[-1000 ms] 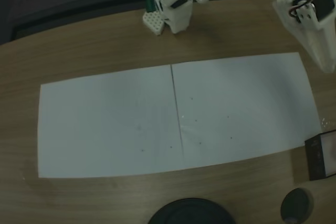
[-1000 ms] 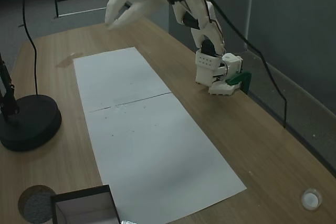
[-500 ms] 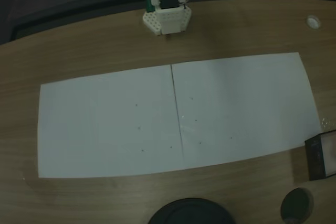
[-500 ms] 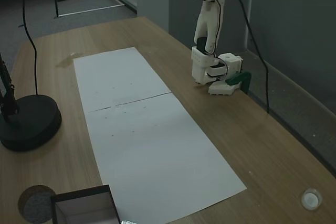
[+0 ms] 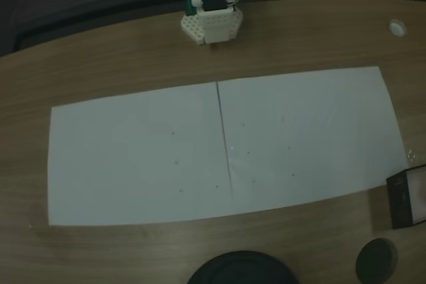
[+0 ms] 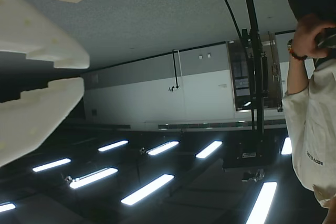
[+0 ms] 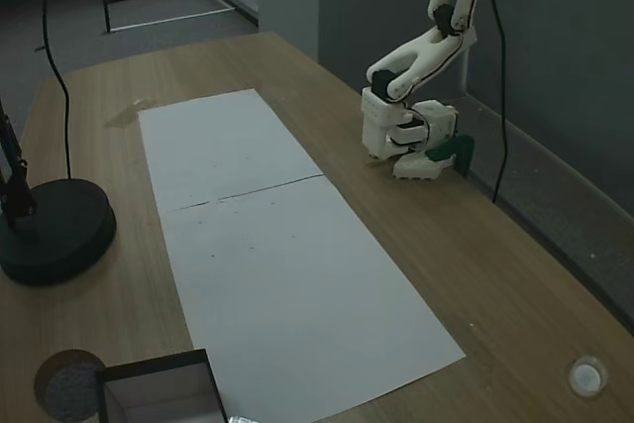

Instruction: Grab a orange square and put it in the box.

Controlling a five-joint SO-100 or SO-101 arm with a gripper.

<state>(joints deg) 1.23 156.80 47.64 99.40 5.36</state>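
Arm (image 7: 421, 52) folding back over its base (image 7: 406, 136) at worktop's far edge, upper links rising out of frame top in a fixed view. Tool (image 6: 79, 72) entering wrist view from left, pointing up toward ceiling, two white fingers (image 6: 37, 35) sitting slightly parted, gripping nothing.

Two paper sheets (image 5: 219, 144) lie edge to edge along the table (image 5: 120, 58) middle. Arm base (image 5: 212, 23) sits behind them at the far edge. Box (image 5: 407, 197) is just off the sheets' right end in a fixed view, cylinder (image 5: 376, 261) in front of it, disc (image 5: 239, 269) at the near edge.
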